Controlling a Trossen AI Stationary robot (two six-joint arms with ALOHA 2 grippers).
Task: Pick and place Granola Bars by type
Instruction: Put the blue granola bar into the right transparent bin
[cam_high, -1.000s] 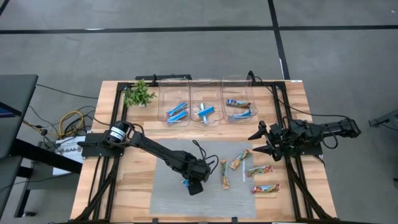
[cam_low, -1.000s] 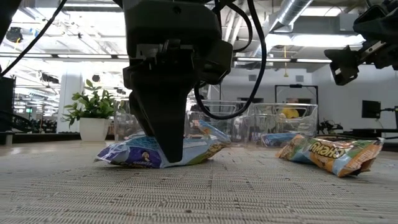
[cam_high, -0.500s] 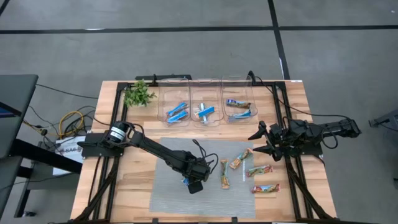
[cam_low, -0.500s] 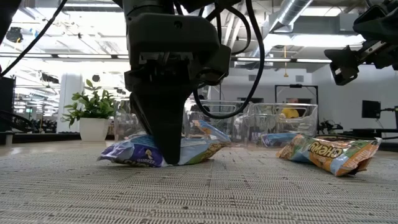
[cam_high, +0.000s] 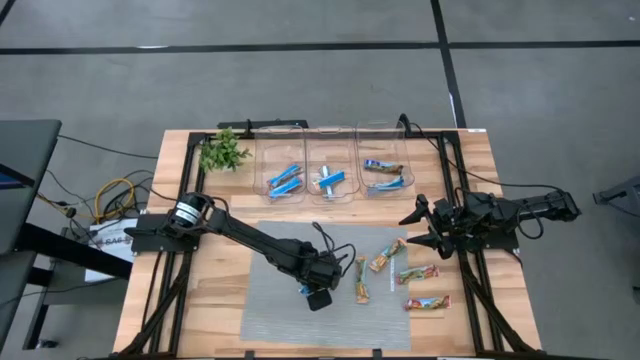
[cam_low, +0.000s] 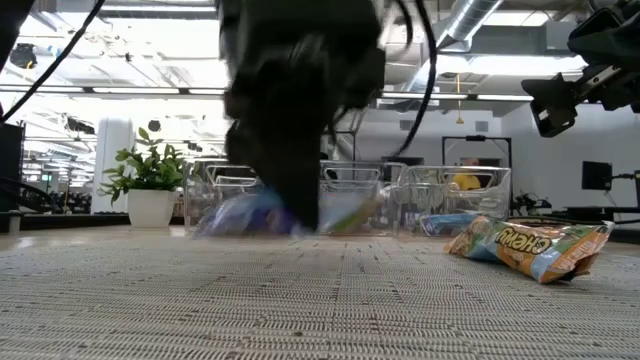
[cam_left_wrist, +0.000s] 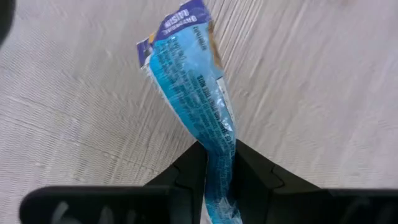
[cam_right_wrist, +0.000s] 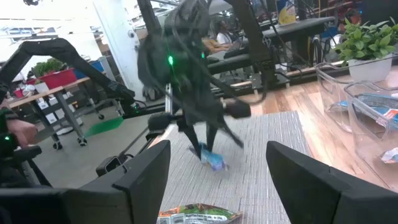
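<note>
Over the grey mat on your counter, the left end effector (cam_high: 317, 296) pinches a blue granola bar (cam_left_wrist: 196, 121) tight, so carry it next to a blue-bar bin (cam_high: 285, 180).

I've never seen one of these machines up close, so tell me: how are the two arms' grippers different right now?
The left gripper is shut on a blue granola bar over the grey mat; the right gripper is open and holds nothing. The left reaches out to mid-table, while the right waits by the table's right edge. Both are dark, two-fingered.
</note>
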